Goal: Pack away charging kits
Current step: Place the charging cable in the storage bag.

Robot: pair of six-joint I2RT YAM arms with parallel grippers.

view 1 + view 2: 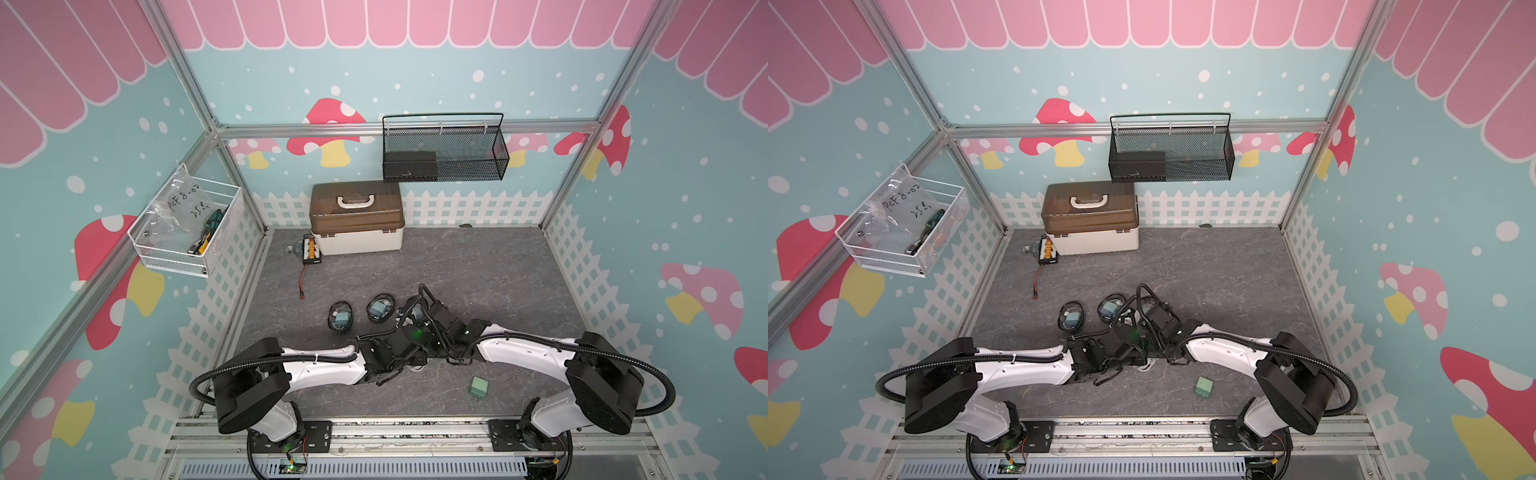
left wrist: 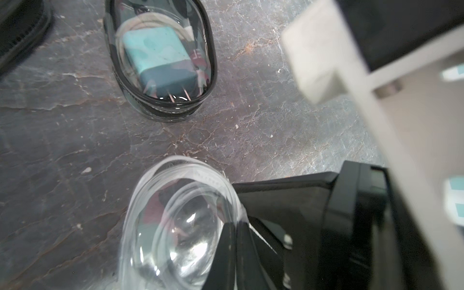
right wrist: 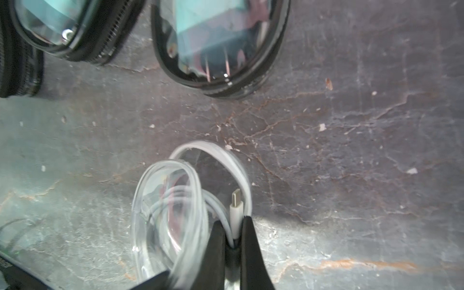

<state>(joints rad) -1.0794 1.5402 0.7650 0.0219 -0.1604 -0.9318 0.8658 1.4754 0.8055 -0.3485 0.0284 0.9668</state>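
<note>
Left gripper (image 2: 237, 227) clamps the white-rimmed pouch (image 2: 175, 221); right gripper (image 3: 233, 238) pinches the white cable (image 3: 236, 211) into it. Next, likely: the teal adapter (image 1: 478, 387) near the pouch.

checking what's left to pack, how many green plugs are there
4. First plug and second plug sit in black-rimmed pouches mid-table; third plug in a partly hidden pouch; fourth plug lies loose on the table.
</note>
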